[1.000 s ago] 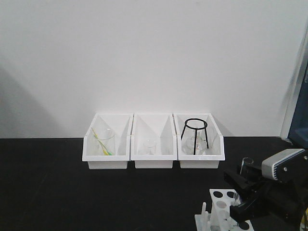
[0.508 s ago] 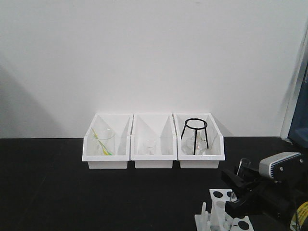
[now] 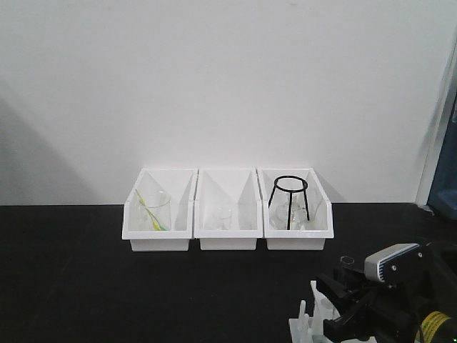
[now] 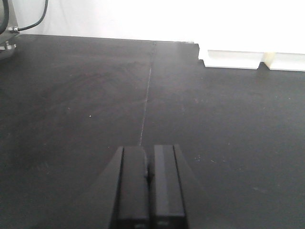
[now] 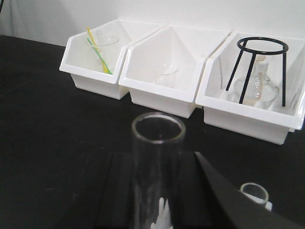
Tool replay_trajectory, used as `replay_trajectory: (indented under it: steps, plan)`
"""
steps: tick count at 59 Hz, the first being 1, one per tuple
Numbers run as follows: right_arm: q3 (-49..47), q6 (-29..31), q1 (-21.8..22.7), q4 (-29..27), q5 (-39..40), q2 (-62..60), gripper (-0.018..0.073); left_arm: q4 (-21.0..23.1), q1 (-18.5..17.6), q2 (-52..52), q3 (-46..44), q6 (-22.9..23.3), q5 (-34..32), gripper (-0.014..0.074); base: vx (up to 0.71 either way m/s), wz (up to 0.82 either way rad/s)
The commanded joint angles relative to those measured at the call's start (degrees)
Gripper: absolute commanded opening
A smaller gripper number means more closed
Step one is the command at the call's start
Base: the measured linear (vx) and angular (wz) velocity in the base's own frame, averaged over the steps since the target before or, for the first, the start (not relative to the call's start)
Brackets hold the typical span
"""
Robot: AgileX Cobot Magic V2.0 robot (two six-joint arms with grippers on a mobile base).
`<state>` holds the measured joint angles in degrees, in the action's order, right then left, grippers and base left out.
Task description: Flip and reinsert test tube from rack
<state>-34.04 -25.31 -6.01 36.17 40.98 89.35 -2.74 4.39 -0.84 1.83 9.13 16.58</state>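
**Tube lowered toward rack**

Black table [image 3: 86, 286], white wall behind. Since a second ago the right gripper [image 5: 157, 191], pinching the test tube [image 5: 157, 167] rim-up, has been lowered onto the rack [image 3: 314, 325] at 5 o'clock: reinsertion judged underway. Table edge close; bins [image 3: 227, 211] side by side at 12. Left gripper [image 4: 148, 186] pressed together, idle.
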Motion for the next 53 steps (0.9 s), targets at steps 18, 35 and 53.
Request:
replay_trajectory:
  steps: [18,35,53]
  plan:
    - [-1.62,-1.03,0.17,5.33,4.59,-0.17,0.0199,0.25,-0.4,-0.64,-0.01,-0.01,-4.97,-0.0006,0.0,0.0]
    - [-1.62,-1.21,0.17,5.63,4.59,-0.17,0.0419,0.25,-0.4,-0.64,-0.01,-0.01,-4.97,-0.0006,0.0,0.0]
    - [-1.62,-1.21,0.17,5.23,4.4,-6.47,0.0447,0.25,-0.4,-0.64,-0.01,-0.01,-4.97,-0.0006,0.0,0.0]
